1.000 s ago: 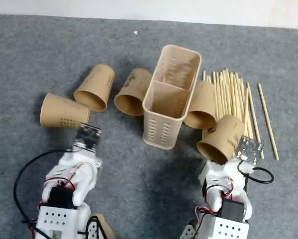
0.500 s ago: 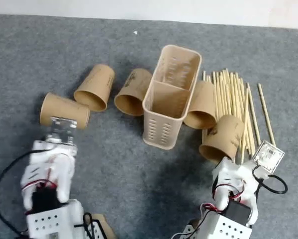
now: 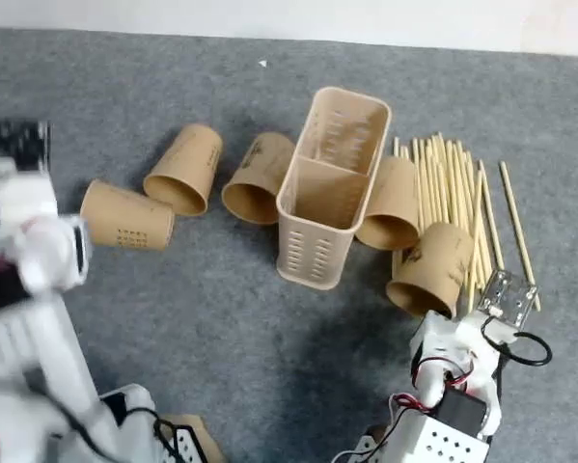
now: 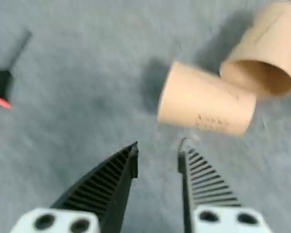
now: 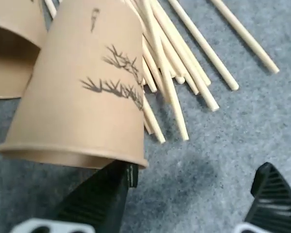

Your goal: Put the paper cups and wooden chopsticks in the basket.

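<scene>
Five brown paper cups lie on their sides around the upright beige basket (image 3: pixel 332 188). A bundle of wooden chopsticks (image 3: pixel 457 193) lies to its right. My left arm (image 3: pixel 28 251) is raised high at the left. Its gripper (image 4: pixel 157 148) hangs open, above and just short of the leftmost cup (image 4: pixel 206 104) (image 3: pixel 126 216). My right gripper (image 5: pixel 194 177) is open low over the carpet, one finger (image 5: pixel 116 182) at the rim of the nearest cup (image 5: pixel 79 97) (image 3: pixel 431 270), which lies across the chopsticks (image 5: pixel 184 58).
Grey carpet covers the table. Two more cups (image 3: pixel 184 168) (image 3: pixel 258 177) lie left of the basket, and one (image 3: pixel 393 204) lies against its right side. One loose chopstick (image 3: pixel 518 231) lies apart at the far right. Black cables trail near both arm bases.
My left arm has swung left and risen high above the leftmost cup. The right arm moved out to the right and then back a little; its cup has shifted slightly.
</scene>
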